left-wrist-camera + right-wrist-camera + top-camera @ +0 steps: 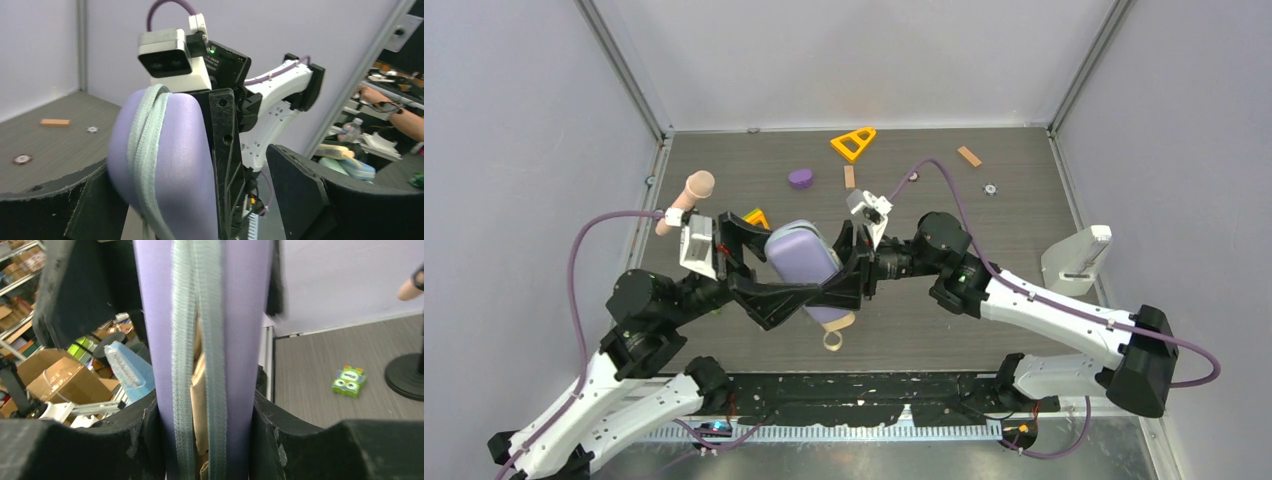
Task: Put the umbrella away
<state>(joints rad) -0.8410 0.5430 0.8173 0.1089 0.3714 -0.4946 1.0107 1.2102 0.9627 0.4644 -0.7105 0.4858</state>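
A lavender case [802, 255] hangs above the table's middle, between both arms. The umbrella is tucked inside it. Its beige fabric [200, 400] shows through the case's open zipper gap, and its tan handle with loop [834, 338] sticks out of the case's near end. My right gripper [205, 415] is shut on the case [245, 340], with both pads pressed to its sides. My left gripper [175, 175] stands open around the case [170, 150]. Its right finger [310, 190] is clear of the case. In the top view the left gripper [759, 270] reaches from the left to the case's middle.
A pink-headed microphone [689, 195] stands at the left. A yellow triangle [852, 143], a purple disc [800, 178] and wooden blocks [969, 156] lie at the back. A white holder [1079, 258] stands at the right. A green toy [349, 381] lies on the table.
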